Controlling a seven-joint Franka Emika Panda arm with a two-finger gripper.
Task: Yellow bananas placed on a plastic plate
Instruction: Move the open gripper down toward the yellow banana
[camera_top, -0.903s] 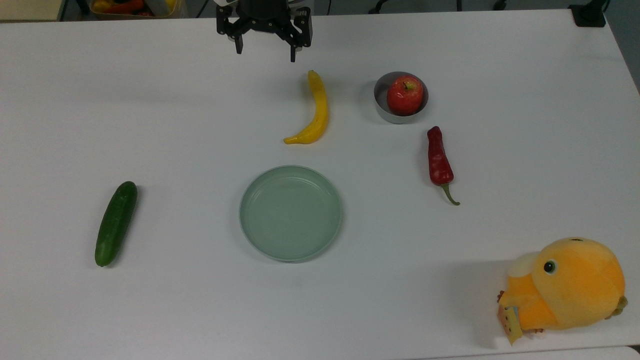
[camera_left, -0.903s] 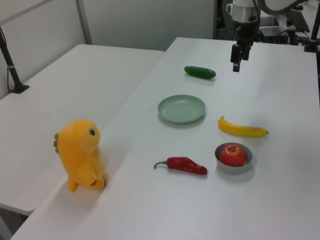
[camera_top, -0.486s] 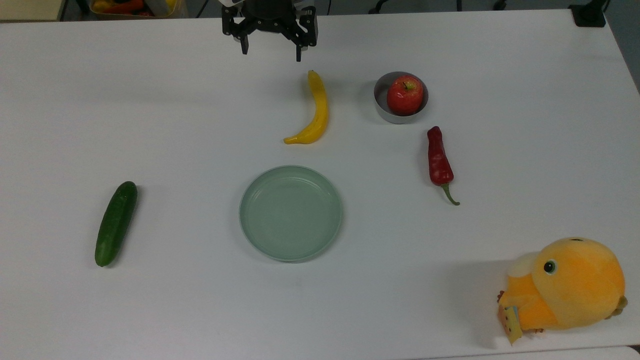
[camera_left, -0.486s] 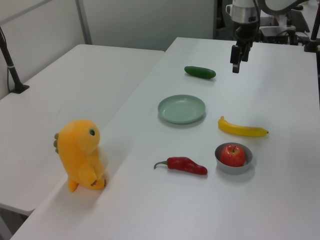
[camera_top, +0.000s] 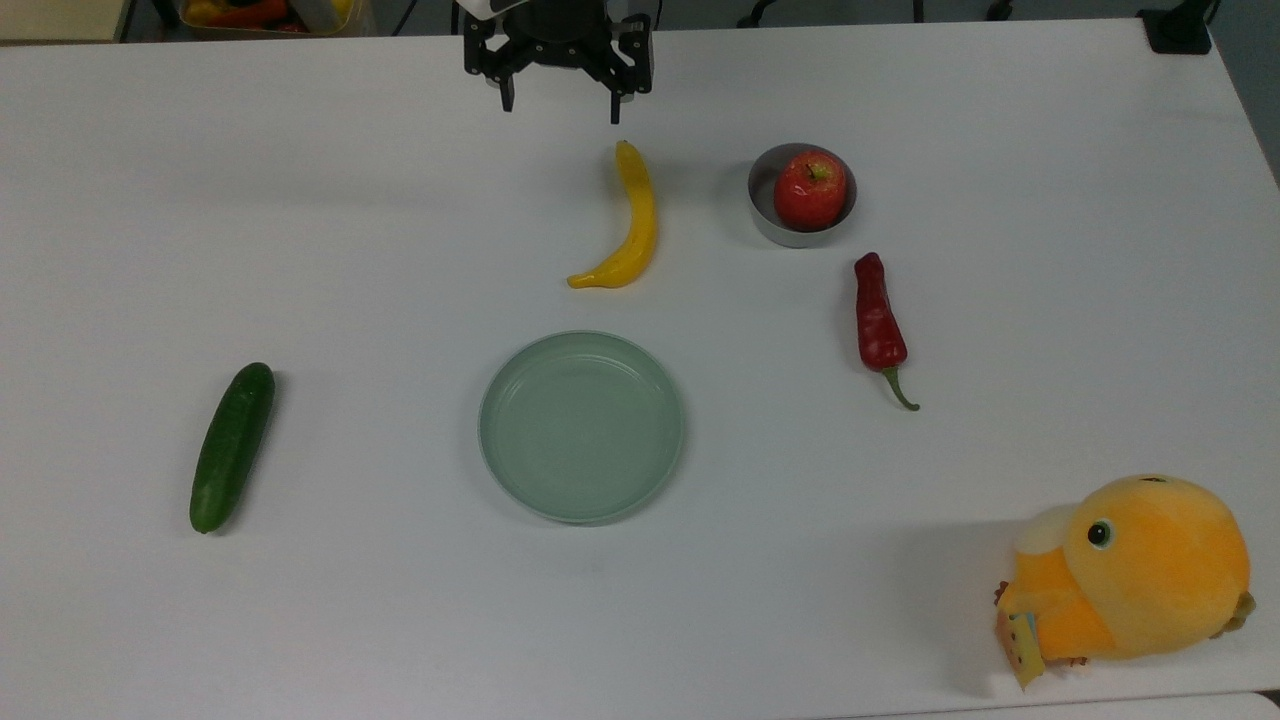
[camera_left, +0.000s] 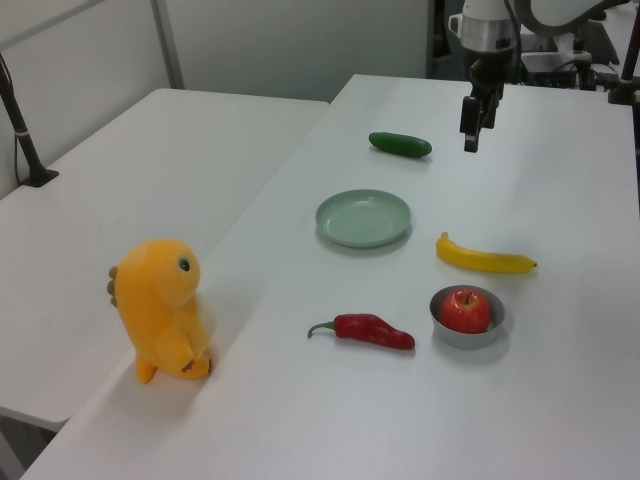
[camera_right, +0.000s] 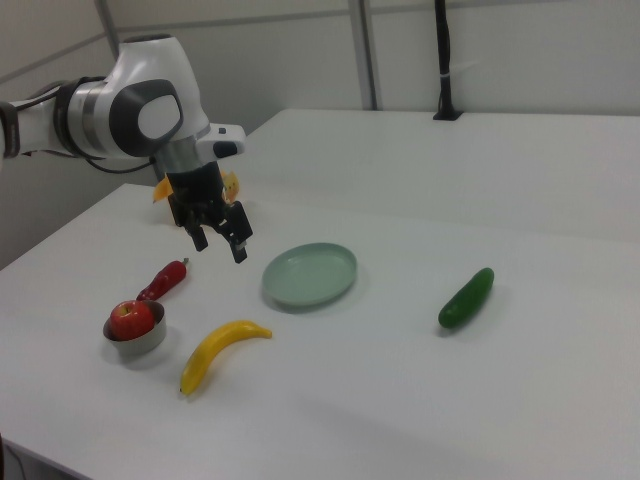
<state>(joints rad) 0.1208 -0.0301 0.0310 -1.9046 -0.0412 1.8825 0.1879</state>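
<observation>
The yellow banana (camera_top: 630, 220) lies curved on the white table, its tapered tip toward the arm. It also appears in the left view (camera_left: 485, 260) and the right view (camera_right: 220, 352). The pale green plastic plate (camera_top: 582, 427) sits empty in front of it, seen too in the left view (camera_left: 364, 217) and the right view (camera_right: 310, 273). My gripper (camera_top: 561, 110) hangs open above the table's far edge in the top view, just beyond the banana's tip and slightly to the top view's left. It holds nothing (camera_left: 468, 142) (camera_right: 220, 249).
A dark green cucumber (camera_top: 232, 446) lies at the top view's left. A red chili pepper (camera_top: 879, 320) and a grey metal bowl (camera_top: 765, 215) holding a red apple (camera_top: 809, 190) lie at the top view's right. An orange plush toy (camera_top: 1130, 570) sits at the near right corner.
The gripper has shifted to the top view's right, toward the banana's tip, still open. Nothing on the table has moved.
</observation>
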